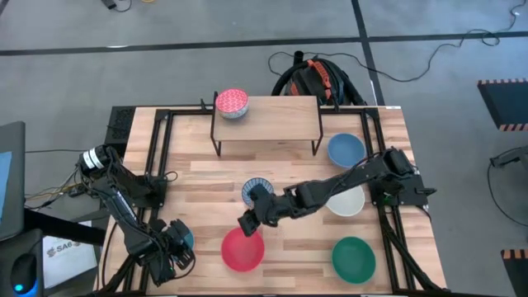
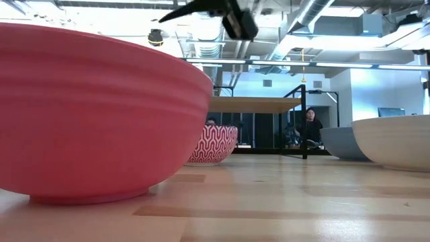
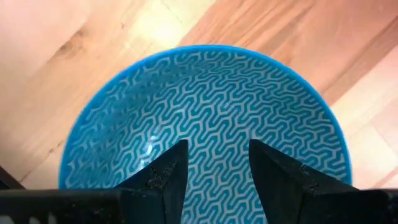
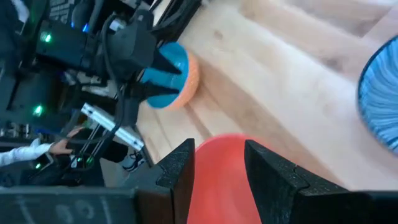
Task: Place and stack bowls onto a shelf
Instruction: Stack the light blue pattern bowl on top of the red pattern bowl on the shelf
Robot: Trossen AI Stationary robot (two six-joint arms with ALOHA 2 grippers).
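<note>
The shelf [image 1: 266,124] stands at the far middle with a pink speckled bowl [image 1: 232,103] on its board. My right gripper [image 1: 250,221] is open above the far rim of the red bowl [image 1: 242,251], which rests on its base on the table; its fingers [image 4: 186,171] stand on either side above the rim [image 4: 227,168], clear of it. My left gripper [image 3: 214,174] is open over the inside of a blue patterned bowl [image 3: 205,118] at the near left [image 1: 175,243]. A blue-and-white bowl [image 1: 257,188] lies partly under the right arm.
A light blue bowl [image 1: 345,149], a white bowl [image 1: 346,202] and a teal green bowl [image 1: 353,256] sit on the table's right half. Black frame rails [image 1: 157,157] run along both sides. People show in the room beyond the table [image 2: 310,124].
</note>
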